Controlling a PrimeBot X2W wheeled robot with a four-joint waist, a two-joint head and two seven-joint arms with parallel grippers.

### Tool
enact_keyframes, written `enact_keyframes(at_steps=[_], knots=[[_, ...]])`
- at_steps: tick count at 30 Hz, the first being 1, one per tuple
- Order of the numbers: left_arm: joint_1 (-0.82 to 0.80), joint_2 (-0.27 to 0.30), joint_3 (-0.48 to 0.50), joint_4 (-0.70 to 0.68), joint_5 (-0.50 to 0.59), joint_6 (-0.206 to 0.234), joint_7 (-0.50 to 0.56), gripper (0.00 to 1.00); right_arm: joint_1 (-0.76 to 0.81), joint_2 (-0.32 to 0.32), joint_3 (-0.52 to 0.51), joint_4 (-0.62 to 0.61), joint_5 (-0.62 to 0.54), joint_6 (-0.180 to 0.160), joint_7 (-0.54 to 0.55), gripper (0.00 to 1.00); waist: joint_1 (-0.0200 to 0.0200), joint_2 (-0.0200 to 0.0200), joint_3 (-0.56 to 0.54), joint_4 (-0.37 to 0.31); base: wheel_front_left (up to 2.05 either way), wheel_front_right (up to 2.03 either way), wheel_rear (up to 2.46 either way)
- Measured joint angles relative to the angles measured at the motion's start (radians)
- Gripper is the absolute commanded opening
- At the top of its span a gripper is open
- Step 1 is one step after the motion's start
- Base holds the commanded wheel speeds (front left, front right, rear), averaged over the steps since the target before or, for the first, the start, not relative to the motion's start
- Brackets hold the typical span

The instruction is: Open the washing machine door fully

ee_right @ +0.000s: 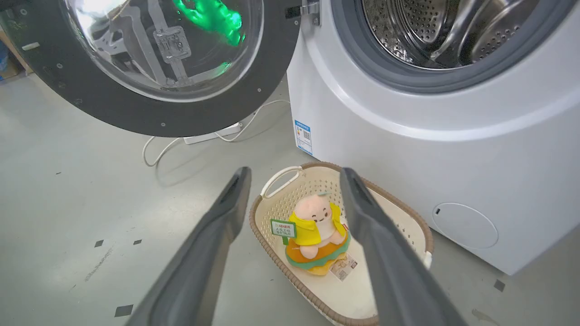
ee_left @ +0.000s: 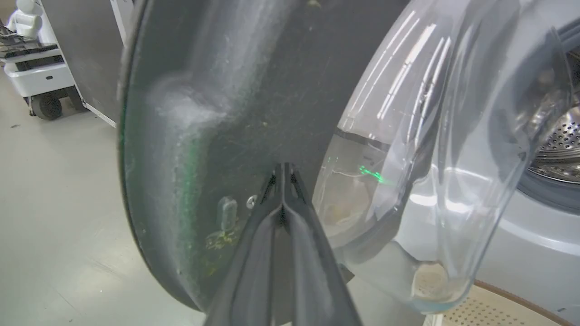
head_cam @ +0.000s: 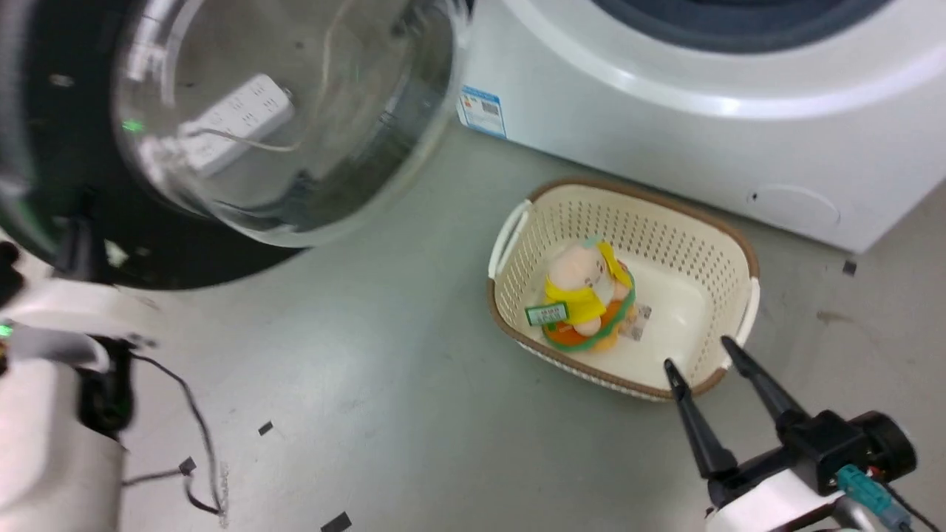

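The washing machine door [head_cam: 89,244] is a big black disc with a bulging clear glass bowl [head_cam: 295,118]; it stands swung out to the left of the white machine [head_cam: 665,89]. In the right wrist view the door [ee_right: 113,108] hangs from a metal hinge [ee_right: 308,9] beside the open steel drum [ee_right: 444,27]. My left gripper [ee_left: 283,168] is shut, its tips against the door's black inner face [ee_left: 226,90] just beside the glass bowl [ee_left: 430,158]. My right gripper [head_cam: 698,355] is open and holds nothing, well above the floor, over the near right side of a basket in the head view; its fingers [ee_right: 226,213] also show spread apart.
A cream basket [head_cam: 728,244] with a plush toy [head_cam: 587,295] sits on the floor before the machine. A white power strip [head_cam: 236,118] and cable lie behind the door. A small round flap [ee_right: 464,225] marks the machine's lower front. A white cart [ee_left: 36,77] stands far left.
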Motion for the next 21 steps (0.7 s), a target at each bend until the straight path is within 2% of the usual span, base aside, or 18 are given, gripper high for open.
enact_keyframes(at_steps=[11,16,21], knots=[[-0.175,0.141,0.109,0.281,-0.057,-0.019,-0.005,0.0,-0.026,-0.017,-0.024,-0.049,-0.018,0.0,0.025,1.0,-0.0001,0.0,0.108,-0.072,0.0,0.0,0.0],[-0.205,0.144,0.11,0.327,-0.027,-0.035,-0.007,0.0,-0.027,-0.025,-0.041,-0.048,-0.018,0.0,0.025,1.0,0.0,0.0,0.118,-0.085,0.0,0.0,0.0],[-0.203,0.128,0.128,0.281,0.033,-0.043,-0.007,0.0,-0.03,-0.02,-0.033,-0.029,-0.014,0.0,0.008,1.0,-0.0002,0.0,0.08,-0.092,0.0,0.0,0.0]])
